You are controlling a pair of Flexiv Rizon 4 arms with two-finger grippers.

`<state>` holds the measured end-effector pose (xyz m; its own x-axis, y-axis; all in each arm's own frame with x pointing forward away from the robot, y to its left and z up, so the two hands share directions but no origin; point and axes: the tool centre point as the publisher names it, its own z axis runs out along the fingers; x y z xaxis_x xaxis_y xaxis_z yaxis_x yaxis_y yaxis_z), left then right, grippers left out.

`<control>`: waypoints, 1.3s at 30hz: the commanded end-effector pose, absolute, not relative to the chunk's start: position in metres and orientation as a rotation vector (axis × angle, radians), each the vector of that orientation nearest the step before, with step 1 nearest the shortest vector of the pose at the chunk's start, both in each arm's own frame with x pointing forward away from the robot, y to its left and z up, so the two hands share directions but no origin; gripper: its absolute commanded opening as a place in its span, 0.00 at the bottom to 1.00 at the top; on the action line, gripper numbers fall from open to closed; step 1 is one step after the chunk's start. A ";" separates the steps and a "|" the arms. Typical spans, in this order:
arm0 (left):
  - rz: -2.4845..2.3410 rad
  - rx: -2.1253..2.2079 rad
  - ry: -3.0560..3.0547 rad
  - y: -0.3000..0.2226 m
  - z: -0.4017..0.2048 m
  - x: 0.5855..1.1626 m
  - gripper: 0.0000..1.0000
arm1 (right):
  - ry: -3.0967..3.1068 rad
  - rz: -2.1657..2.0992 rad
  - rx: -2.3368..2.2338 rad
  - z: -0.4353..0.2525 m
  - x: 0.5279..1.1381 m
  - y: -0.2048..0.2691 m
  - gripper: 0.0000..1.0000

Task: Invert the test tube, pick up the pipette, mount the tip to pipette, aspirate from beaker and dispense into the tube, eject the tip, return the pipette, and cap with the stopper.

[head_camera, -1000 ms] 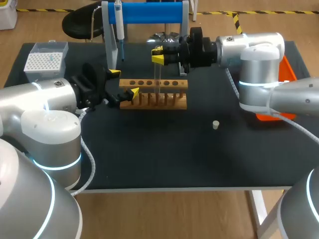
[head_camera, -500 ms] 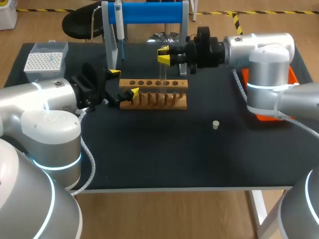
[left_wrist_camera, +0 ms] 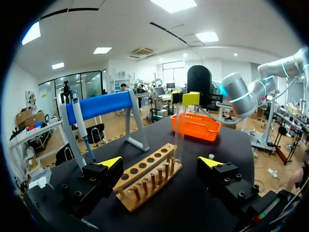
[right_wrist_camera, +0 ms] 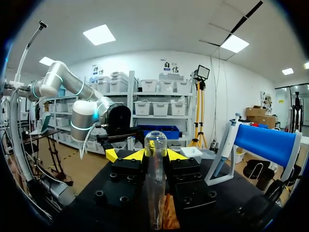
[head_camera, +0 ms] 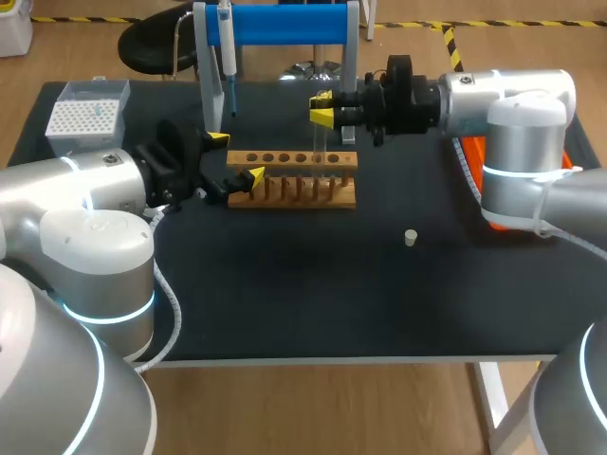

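Note:
My right gripper (head_camera: 322, 109) is shut on a clear test tube (head_camera: 320, 147), held upright above the right part of the wooden rack (head_camera: 292, 192). In the right wrist view the test tube (right_wrist_camera: 155, 188) sits between the fingers of the right gripper (right_wrist_camera: 145, 154), rounded end up. My left gripper (head_camera: 232, 159) stands open around the rack's left end; in its own view the left gripper (left_wrist_camera: 161, 162) straddles the rack (left_wrist_camera: 145, 179), with the tube (left_wrist_camera: 179, 130) ahead. The pipette (head_camera: 228, 47) hangs on the blue stand (head_camera: 285, 24). A small white stopper (head_camera: 410, 237) lies on the table.
A tip box (head_camera: 85, 114) stands at the back left corner. An orange tray (head_camera: 472, 152) lies behind my right arm, at the right edge. The blue stand's legs sit just behind the rack.
My right gripper has carried the tube to the right along the rack, by about one hole. The left arm has kept still.

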<state>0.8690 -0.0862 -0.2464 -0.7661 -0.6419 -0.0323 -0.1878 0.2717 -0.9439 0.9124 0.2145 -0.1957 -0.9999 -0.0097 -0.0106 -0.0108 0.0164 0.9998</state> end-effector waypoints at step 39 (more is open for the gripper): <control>-1.507 -0.748 2.133 -0.086 -0.248 0.869 1.00 | 2.448 2.228 2.831 -0.202 0.936 0.195 0.00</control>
